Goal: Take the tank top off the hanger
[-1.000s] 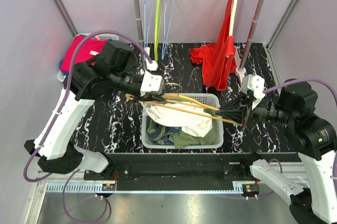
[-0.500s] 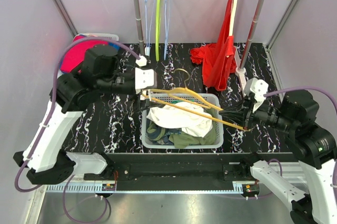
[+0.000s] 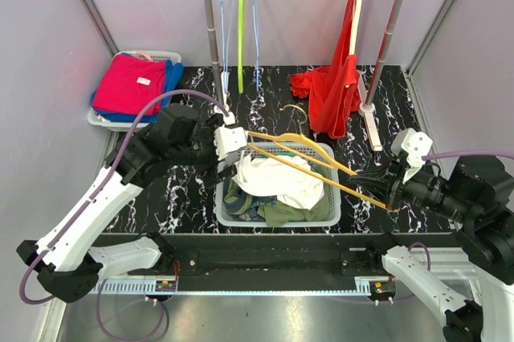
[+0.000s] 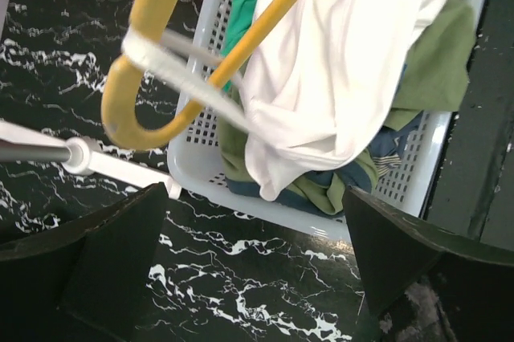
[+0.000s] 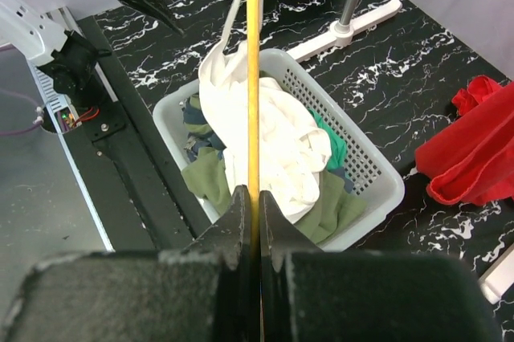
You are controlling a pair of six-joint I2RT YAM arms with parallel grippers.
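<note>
Tank top [image 3: 277,177], white, lies slumped on the black marbled bench [image 3: 193,93] inside a white basket [image 3: 221,212], across a heap of other clothes. Most of its cloth is already clear of the yellow hanger [image 4: 157,5], which slants above the basket. The right gripper [image 5: 252,197] is clamped on the hanger's sloping arm near one end. The left gripper [image 4: 255,189] hangs over the basket's edge, fingers wide apart and nothing between them. One thin strap [image 4: 185,77] is looped over the hanger's curved shoulder end, drawn taut toward the garment below. The job looks close to done. The body of the garment is down in the basket, and only that strap has yet to slip off the curved end before the hanger comes away bare.
</note>
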